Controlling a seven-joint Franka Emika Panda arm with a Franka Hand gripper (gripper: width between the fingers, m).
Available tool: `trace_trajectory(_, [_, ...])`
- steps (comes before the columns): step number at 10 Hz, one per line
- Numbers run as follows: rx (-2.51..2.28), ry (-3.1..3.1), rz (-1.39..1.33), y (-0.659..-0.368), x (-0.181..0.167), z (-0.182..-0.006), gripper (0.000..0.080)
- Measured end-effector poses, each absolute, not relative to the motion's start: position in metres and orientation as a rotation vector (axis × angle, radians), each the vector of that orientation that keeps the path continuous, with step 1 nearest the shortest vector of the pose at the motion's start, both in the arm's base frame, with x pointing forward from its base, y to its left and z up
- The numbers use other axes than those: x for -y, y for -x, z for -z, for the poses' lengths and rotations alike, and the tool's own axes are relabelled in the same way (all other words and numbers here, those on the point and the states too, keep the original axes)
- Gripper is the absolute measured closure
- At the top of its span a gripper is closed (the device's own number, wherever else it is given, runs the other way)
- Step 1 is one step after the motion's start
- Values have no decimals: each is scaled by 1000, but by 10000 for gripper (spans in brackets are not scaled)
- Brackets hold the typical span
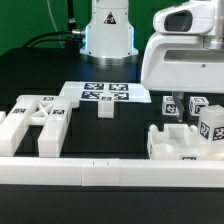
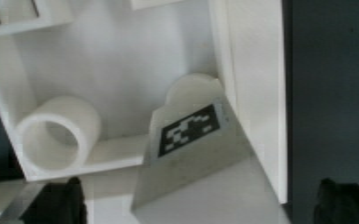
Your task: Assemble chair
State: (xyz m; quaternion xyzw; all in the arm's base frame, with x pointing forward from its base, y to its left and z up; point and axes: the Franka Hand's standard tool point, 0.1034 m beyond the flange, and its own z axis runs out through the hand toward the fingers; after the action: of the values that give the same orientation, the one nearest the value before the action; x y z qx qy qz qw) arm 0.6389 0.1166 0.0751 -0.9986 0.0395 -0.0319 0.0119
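My fingers [image 1: 174, 104] are spread wide and grip nothing. In the wrist view the two dark tips stand to either side of a tagged piece [image 2: 194, 135], with a gap on each side.

At the exterior view's left, the frame pieces [image 1: 35, 125] lie flat on the black table [image 1: 30, 80], close together. In the middle is the marker board [image 1: 105, 94], with a short post [image 1: 105, 110] just in front of it (touching it or not, I cannot tell). At the right, directly under my hand, is the cluster of blocks [image 1: 185, 140], some with tags. A long white rail [image 1: 110, 172] runs along the front of everything.

I judge these chair parts to be stiff, hollow plastic: light, not fragile, but smooth enough to slip or twist under a shallow pinch. I would take the tagged piece across its two flat sides, low down where they run parallel, not near its rounded top.

The exterior view shows the whole layout and that I hover over the right-hand cluster, but my bulky hand hides how far apart the tips are. The wrist view shows that, as well as the tag and a round socket [image 2: 55, 140] beside the piece. It shows none of the parts lying further left.
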Motion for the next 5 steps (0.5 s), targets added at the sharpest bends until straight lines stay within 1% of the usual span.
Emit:
trace_trajectory(4, [296, 3131, 110, -639, -116, -75, 151])
trace_trajectory(5, [323, 3128, 110, -639, -118, -74, 265])
